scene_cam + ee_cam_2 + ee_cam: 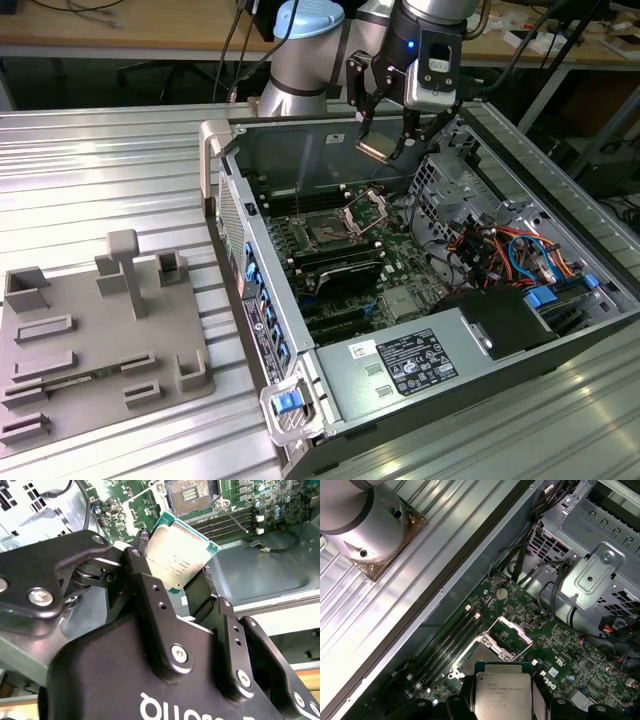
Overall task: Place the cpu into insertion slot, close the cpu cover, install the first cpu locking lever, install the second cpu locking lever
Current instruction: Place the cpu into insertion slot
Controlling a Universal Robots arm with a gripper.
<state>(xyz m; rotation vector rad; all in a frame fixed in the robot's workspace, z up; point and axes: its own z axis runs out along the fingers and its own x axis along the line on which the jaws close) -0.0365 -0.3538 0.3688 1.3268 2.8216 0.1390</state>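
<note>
Black hand [175, 560] clenched on flat silver-grey cpu [182, 550], seemingly above square insertion slot [192, 494]; cpu cover [517, 630] raised

The claw [383, 146] grips the cpu [373, 148] above the open computer case [290, 150].

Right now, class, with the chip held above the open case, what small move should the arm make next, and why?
Probably a short, careful descent that lines the chip up over the insertion slot. The gripper holds the cpu between its fingers, well above the motherboard, and the cpu cover stands open, leaving the slot bare.
</note>
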